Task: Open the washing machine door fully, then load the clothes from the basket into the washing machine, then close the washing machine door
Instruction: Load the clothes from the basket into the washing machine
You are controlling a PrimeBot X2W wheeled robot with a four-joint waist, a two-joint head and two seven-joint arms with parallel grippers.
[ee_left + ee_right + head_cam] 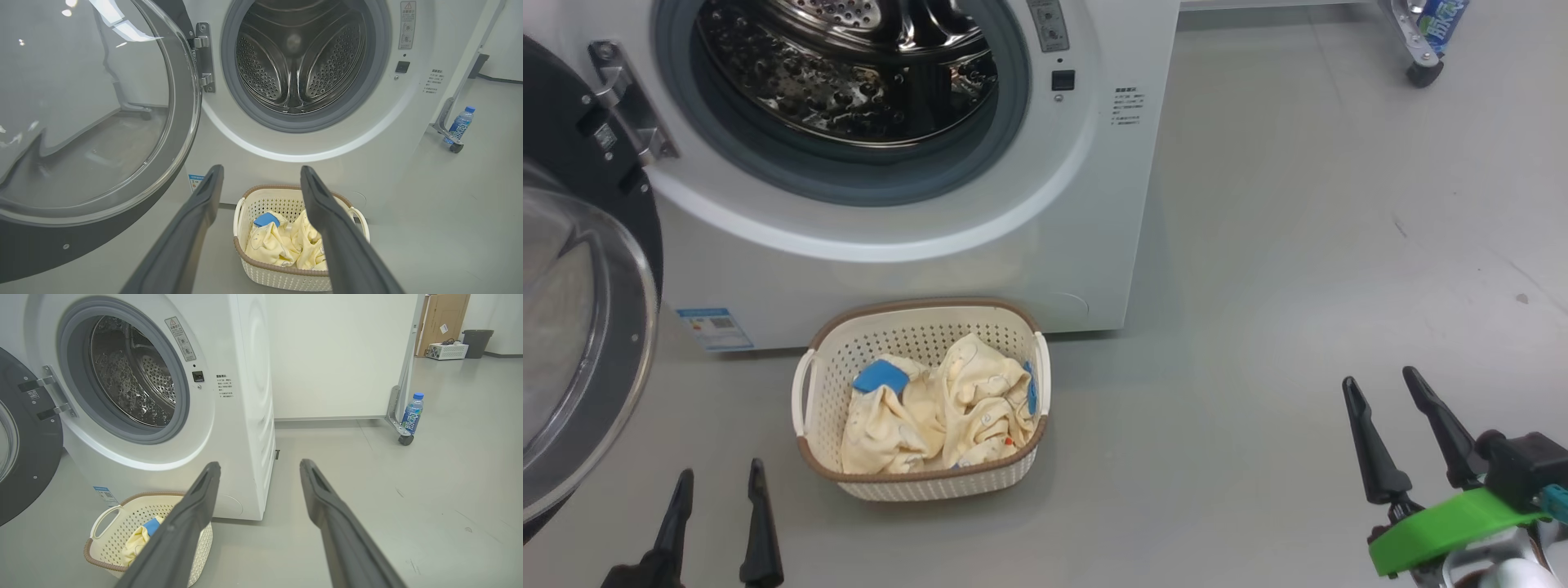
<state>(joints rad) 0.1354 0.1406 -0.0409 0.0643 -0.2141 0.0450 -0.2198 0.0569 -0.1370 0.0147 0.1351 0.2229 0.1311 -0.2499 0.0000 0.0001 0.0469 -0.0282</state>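
While the washing machine door stands swung out on the robot's left, hinge at the cabinet and glass bowl bulging toward the head camera, the washing machine mouth is uncovered: grey seal ringing the steel drum. The door's black rim runs off the head view's left edge. Its lower arc comes near the L gripper, w/ a strip of floor between them.

L gripper: fingers spread wide, released, low at bottom left, tips pointing toward the machine.

The basket sits on the floor just in front of the machine's lower front panel, below the mouth. Its back rim is close to the panel; can't tell if touching. In the left wrist view it shows btwn the two L fingers, further ahead and apart from them. The clothes lie heaped inside it, cream w/ blue patches.

R gripper: also spread wide, released, well to the right of the basket, over bare grey floor.

There is wide open floor right of the machine's front corner. Farther off in the right wrist view a water bottle stands beside a wheeled frame leg, well apart from basket and grippers.
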